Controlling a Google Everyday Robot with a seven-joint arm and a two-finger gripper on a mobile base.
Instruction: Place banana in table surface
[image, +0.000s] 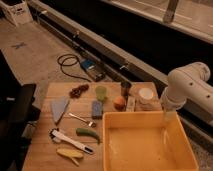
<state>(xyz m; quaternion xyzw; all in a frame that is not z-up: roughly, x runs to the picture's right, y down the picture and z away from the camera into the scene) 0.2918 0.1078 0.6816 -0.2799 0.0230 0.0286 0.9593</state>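
Observation:
The banana (70, 154), small and yellow, lies on the table surface (42, 150) near its front left corner, just in front of a white-handled tool (70, 140). A green curved pod (88, 133) lies a little behind and to the right of it. My white arm (187, 85) comes in from the right. The gripper (165, 121) hangs down at the far right rim of the big yellow tub (145, 160), far from the banana. Nothing shows in it.
The yellow tub fills the table's front right. Behind it stand a white bowl (146, 95), an orange (119, 102), a dark can (126, 88), a green cup (101, 93) and a blue sponge (97, 108). Grapes (78, 90), a grey cloth (59, 107) and a spoon (82, 119) lie on the left.

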